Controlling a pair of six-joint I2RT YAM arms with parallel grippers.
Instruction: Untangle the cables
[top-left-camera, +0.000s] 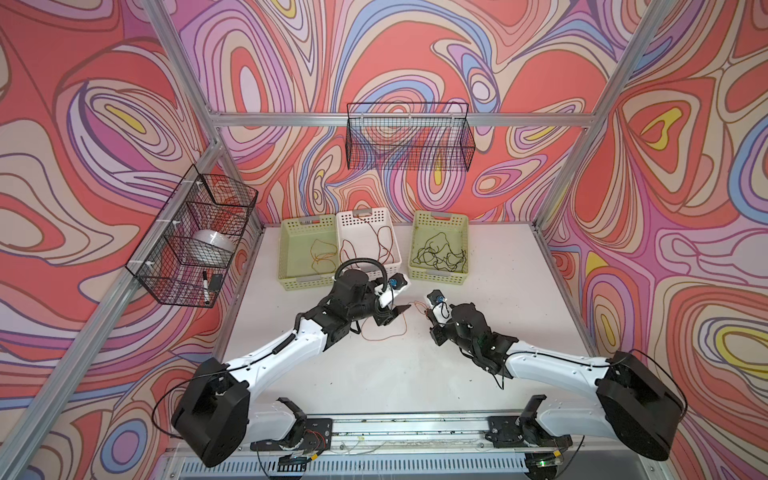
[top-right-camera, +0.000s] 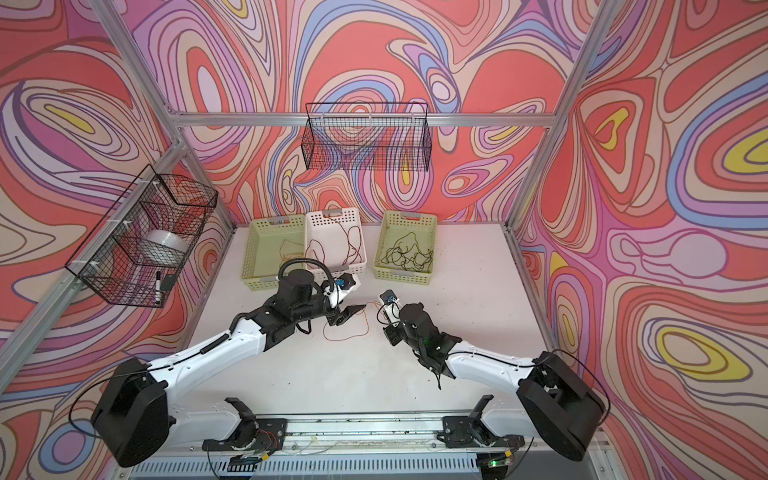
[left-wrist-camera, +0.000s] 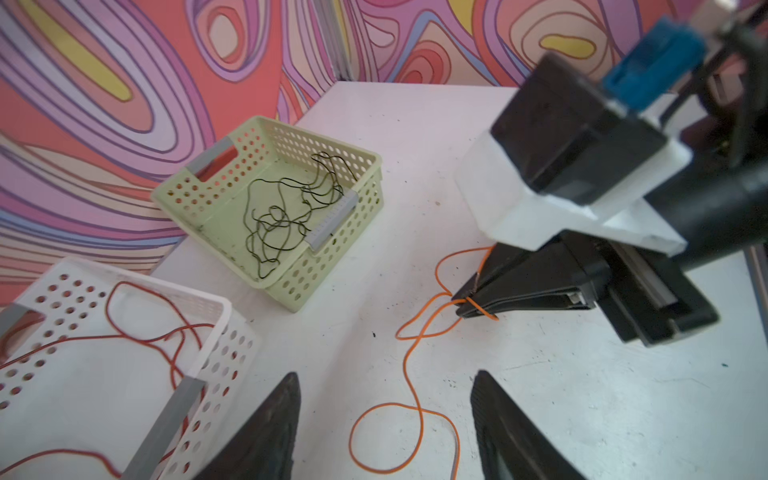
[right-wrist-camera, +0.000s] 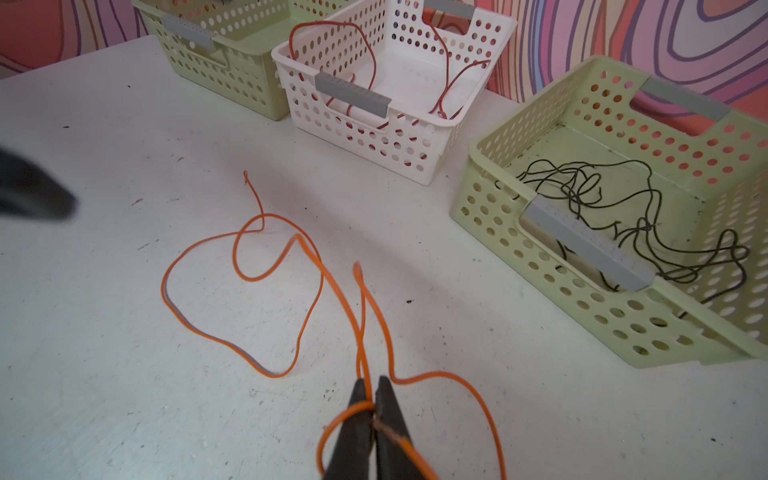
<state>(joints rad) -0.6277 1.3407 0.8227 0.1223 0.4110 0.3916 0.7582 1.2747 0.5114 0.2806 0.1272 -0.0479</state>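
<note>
Three perforated plastic baskets stand along the far edge of the white table (right-wrist-camera: 104, 332). The left pale green basket (top-left-camera: 287, 253) holds a thin orange-brown cord (top-left-camera: 322, 254) in a few loose loops. Just beside it, the white basket (right-wrist-camera: 399, 141) holds the dark red cable (right-wrist-camera: 374, 62), which arcs up against the walls. The right pale green basket (right-wrist-camera: 561, 299), set apart from the other two, holds the black cable (left-wrist-camera: 276, 226), bunched in a loose tangle on its floor. On the left wall, a compartmented wire basket (top-left-camera: 166, 253) holds a white bowl and a marker (top-left-camera: 205, 286). A second wire basket (top-left-camera: 409, 137) hangs on the back wall. The orange cable (right-wrist-camera: 321, 291) lies on the bare table in front of the baskets, between the two arms. It is very thin, bright and limp, spread in open loops that cross themselves, with one free end lying flat. The right gripper (right-wrist-camera: 371, 380) has its jaws closed on this cable, and a strand is wrapped in a small loop around the tips. The left gripper (left-wrist-camera: 386, 374) is held over the table with its jaws parted and grips nothing. In the left wrist view, a curl of the orange cable lies on the table between its fingers (left-wrist-camera: 286, 399).
</note>
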